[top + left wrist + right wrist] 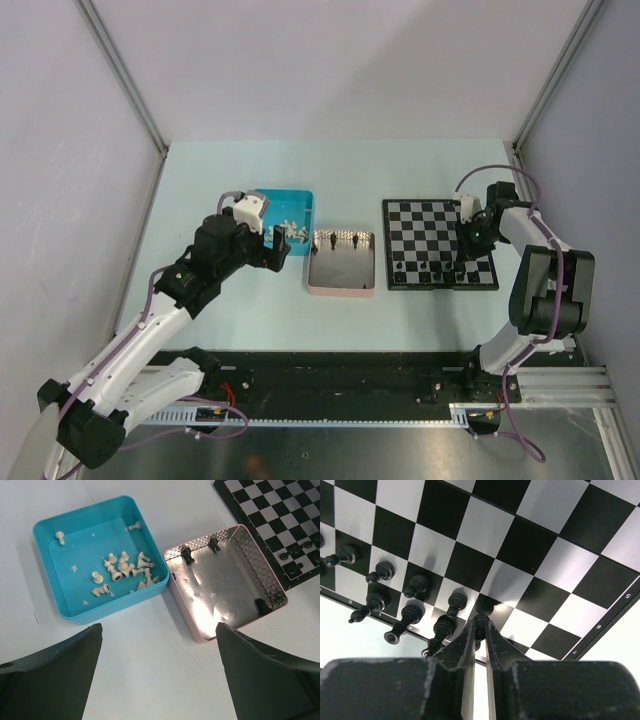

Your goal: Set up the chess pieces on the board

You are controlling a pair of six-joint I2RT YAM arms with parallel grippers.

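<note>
Pale grey walls (350,60) close in the cell on three sides, with bare metal posts (120,75) slanting up at the far corners. The table (260,315) is matt, pale mint (almost white in the wrist views), and a black rail (330,370) runs along its near edge.

The board (420,222) lies flat at 3 o'clock from the pink tray (340,290), just beside it. The blue tray (300,197) sits at 10 o'clock from the pink one.

The left gripper (157,672) hangs over the blue tray's edge with its jaws spread wide and nothing between them. The right gripper (480,625) is low over the board's 6 o'clock edge, its jaws pinched onto a black piece (480,619).

Other black chess pieces (415,585) stand in the board's near rows. White chess pieces (122,570) lie tumbled in the blue tray. Four black figures (187,555) are in the pink tray.
</note>
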